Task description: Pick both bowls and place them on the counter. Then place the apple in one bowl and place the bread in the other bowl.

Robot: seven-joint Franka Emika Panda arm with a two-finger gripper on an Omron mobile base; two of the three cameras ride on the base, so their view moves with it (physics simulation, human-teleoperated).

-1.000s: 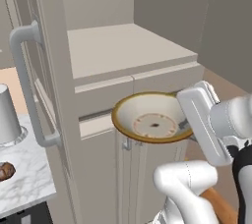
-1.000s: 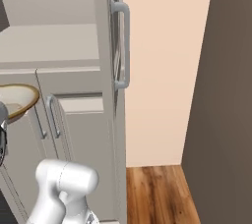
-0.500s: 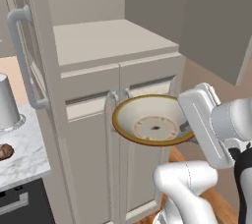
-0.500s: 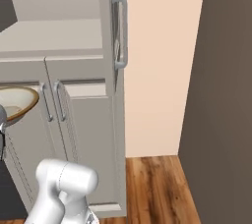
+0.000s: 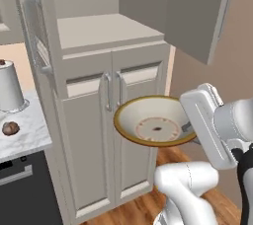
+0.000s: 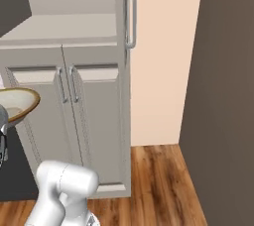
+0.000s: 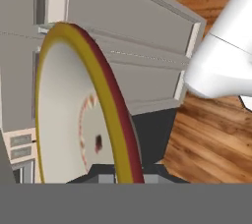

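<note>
Arm bent up from its base, forearm and wrist right of the tan bowl (image 5: 153, 125), gripper (image 5: 189, 129) clamped tight on the bowl's right rim, bowl carried roughly level.

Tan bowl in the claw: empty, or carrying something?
Empty. The tan bowl shows only its bare inside with a ring and dark spot.
</note>
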